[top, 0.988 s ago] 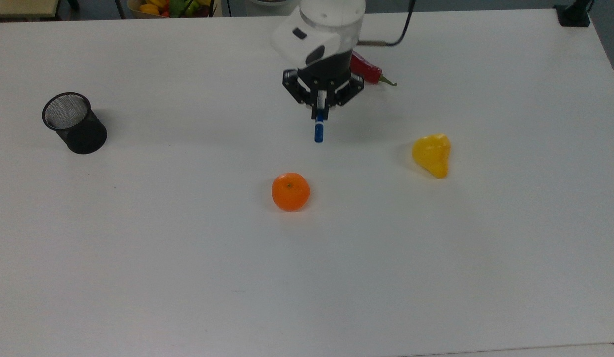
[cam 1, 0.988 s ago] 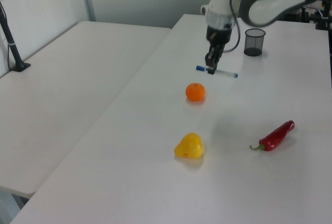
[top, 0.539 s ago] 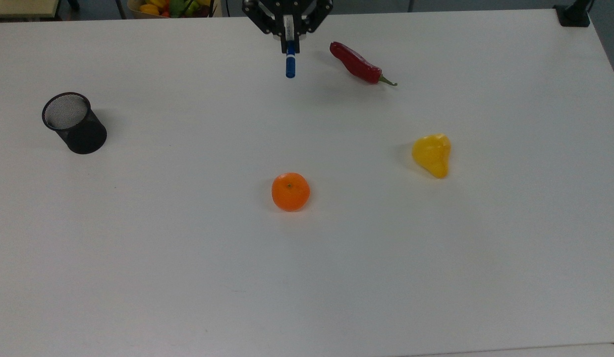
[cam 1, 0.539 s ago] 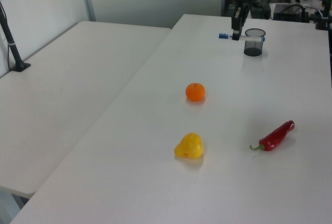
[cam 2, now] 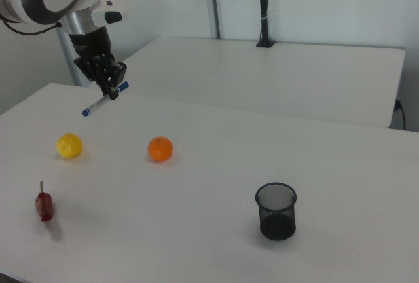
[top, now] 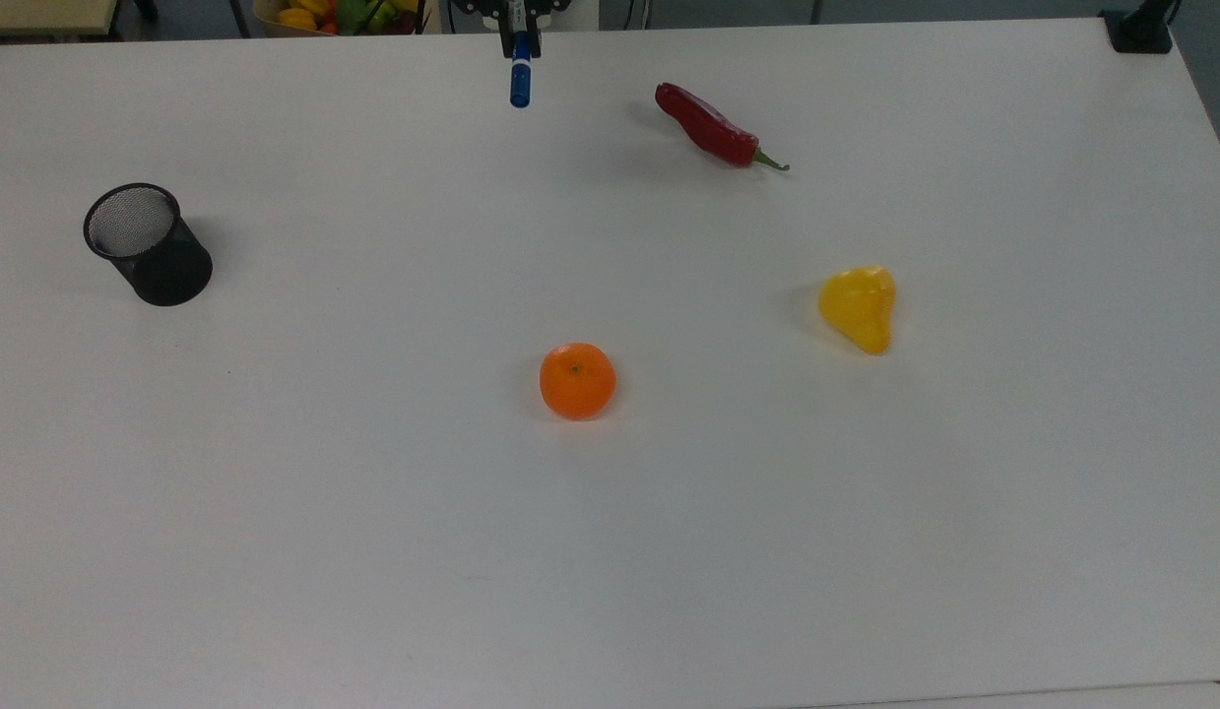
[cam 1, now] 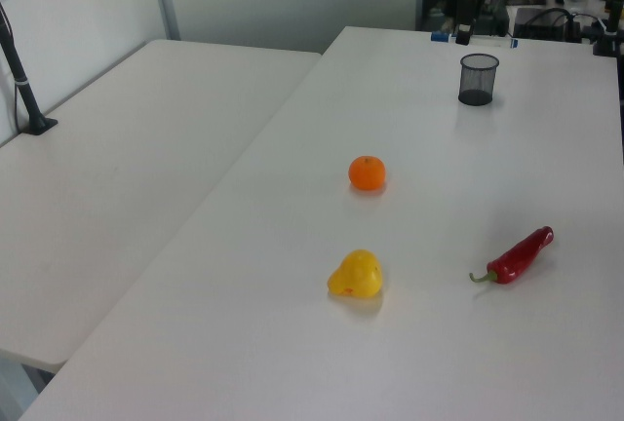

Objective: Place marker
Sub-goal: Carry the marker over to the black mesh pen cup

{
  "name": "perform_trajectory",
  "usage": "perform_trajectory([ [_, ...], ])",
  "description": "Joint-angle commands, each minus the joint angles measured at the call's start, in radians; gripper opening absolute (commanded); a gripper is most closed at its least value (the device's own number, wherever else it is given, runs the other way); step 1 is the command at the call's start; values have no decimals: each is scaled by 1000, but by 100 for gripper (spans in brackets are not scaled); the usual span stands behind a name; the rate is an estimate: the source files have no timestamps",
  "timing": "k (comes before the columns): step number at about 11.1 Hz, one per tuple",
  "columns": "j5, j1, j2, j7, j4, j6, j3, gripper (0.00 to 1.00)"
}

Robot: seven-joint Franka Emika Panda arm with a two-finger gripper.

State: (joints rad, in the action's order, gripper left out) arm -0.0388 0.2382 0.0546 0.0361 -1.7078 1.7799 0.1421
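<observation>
Here, marker: the marker (cam 2: 105, 99) hangs in the air above the white table (top: 610, 542), tilted, blue cap at its upper end in the right view; in the top view its blue cap points down the picture near the table's far edge.
Gripper: the gripper (cam 2: 112, 92) has its fingers closed on the marker's barrel near the capped end.
Pen cup: the black mesh pen cup (top: 148, 244) stands upright at the top view's left, well apart from the marker.
Orange: the orange (top: 577, 380) sits near the table's middle.
Yellow fruit: the yellow pear-shaped fruit (top: 859, 307) lies at the top view's right.
Chili: the red chili (top: 714, 129) lies near the far edge, right of the marker in the top view.
</observation>
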Motion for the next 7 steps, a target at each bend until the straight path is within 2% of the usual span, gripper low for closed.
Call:
perform_trajectory([
  [1,-13,-46,25,-28,-27,9,4,0],
  [3,-10,-76,28,-32,-27,44,43,0],
  [7,-6,-112,10,-85,-44,200,175,0],
])
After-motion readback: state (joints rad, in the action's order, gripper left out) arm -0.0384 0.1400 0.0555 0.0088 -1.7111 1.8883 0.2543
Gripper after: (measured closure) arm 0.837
